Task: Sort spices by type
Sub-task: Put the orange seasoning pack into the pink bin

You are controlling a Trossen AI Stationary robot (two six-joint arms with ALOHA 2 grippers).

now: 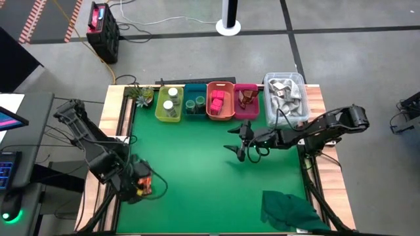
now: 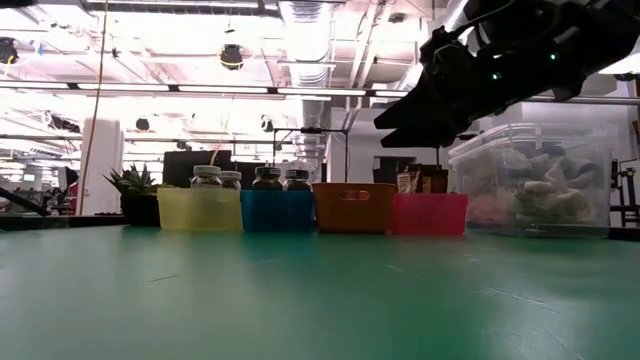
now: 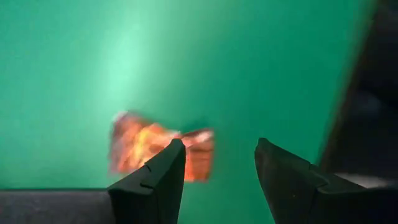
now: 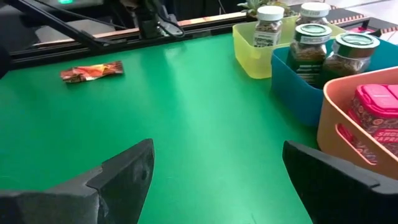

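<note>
One brown-orange spice packet (image 4: 92,71) lies flat on the green mat near the table's left edge, also seen in the high view (image 1: 144,183). My left gripper (image 3: 217,163) hovers over it, pointing steeply down and open. The packet (image 3: 158,152) lies beside one finger, not between the two. My right gripper (image 1: 239,141) stands open above the mat's middle right, in front of the bins, with nothing between its fingers (image 4: 211,168). Other spices sit in the bins at the far edge.
Along the far edge stand a yellow bin (image 1: 157,108) with white-capped jars, a blue bin (image 1: 195,111) with green-lidded jars, an orange bin (image 1: 220,117) with pink cubes, a pink bin (image 1: 246,115) and a clear tub (image 1: 286,80). A dark green cloth (image 1: 289,210) lies at the near right. A small plant (image 1: 141,96) stands at the far left.
</note>
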